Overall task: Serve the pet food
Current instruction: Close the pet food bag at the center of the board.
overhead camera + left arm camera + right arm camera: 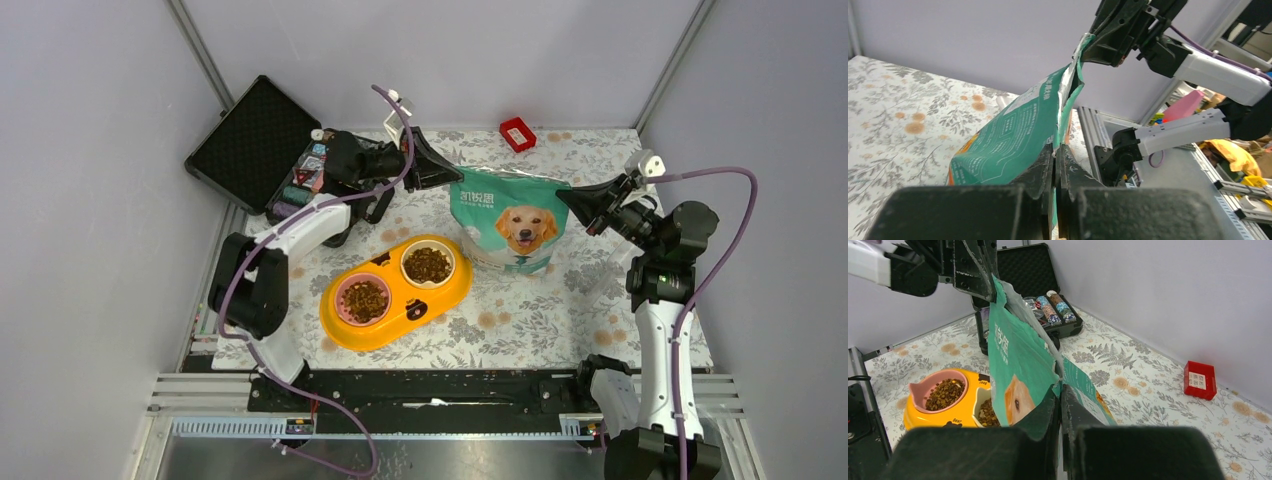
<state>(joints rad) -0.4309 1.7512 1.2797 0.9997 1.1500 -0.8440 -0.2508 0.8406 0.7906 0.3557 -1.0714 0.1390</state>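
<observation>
1. Now the left gripper (443,170) is clamped on the top left corner of the pouch (505,225). Its wrist view shows the two fingers pressed together with the teal film pinched between them (1055,152).
2. Across from it, the right gripper (570,198) is clenched on the top right corner of the same pouch. Its own camera shows the fingers closed on the bag's edge (1059,390).
3. The pouch hangs upright between the two grippers with its top edge stretched from one to the other and the dog picture facing the arms. Whether its bottom rests on the table (560,310) cannot be told.
4. Pet food (365,298) lies in both cups of an orange feeder (395,325) just in front of and to the left of the pouch.
5. One heap fills the pink bowl (347,290) and another fills the white bowl (445,255).
6. An open black case (255,140) sits at the far left corner of the table, with stacks of chips (1053,310) in it.
7. A small red box (517,133) lies at the far edge, well apart from the pouch.
</observation>
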